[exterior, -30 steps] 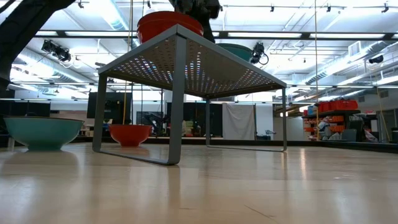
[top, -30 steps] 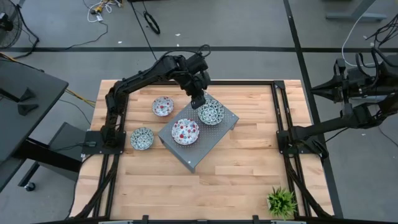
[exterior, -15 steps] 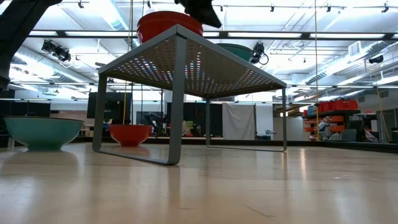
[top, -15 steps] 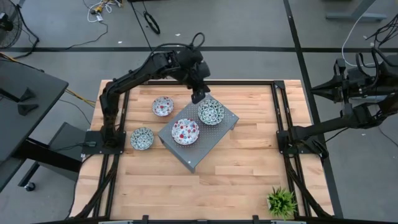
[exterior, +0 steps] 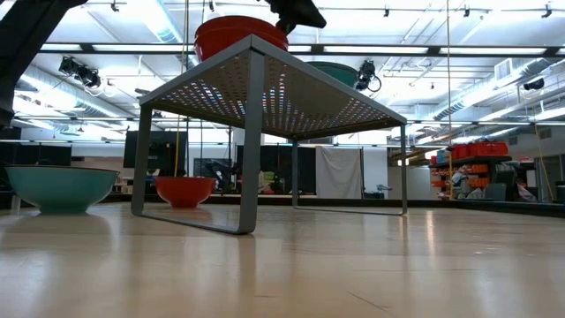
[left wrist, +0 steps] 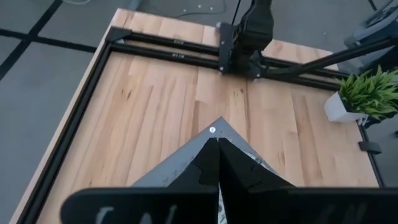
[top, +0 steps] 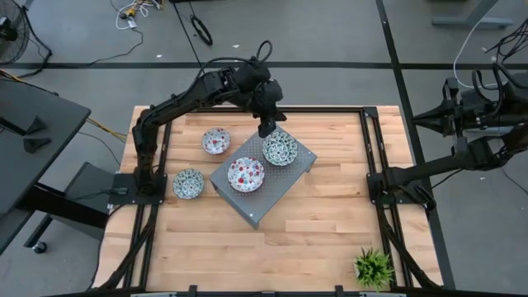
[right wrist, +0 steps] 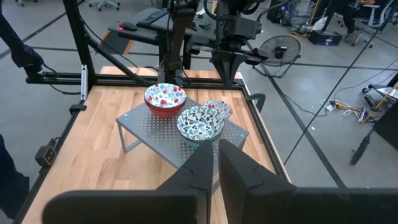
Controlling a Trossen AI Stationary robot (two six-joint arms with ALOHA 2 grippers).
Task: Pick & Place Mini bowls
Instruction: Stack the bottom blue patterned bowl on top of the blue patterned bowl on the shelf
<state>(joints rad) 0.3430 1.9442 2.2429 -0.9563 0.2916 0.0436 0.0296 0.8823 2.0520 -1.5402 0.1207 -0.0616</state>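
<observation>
I find the scene evenly and brightly lit from ceiling strip lights (exterior: 265, 49), visible in the low view. Shadows on the wooden table (top: 330, 214) are soft and short. Both wrist views show their own dark fingers blurred up close. The low view's foreground tabletop is soft

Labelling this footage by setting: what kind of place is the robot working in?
Most likely a robotics lab or workshop: a wooden table in a black metal frame, a floor fan and loose cables on grey flooring, and stocked shelving under an open industrial ceiling.
</observation>
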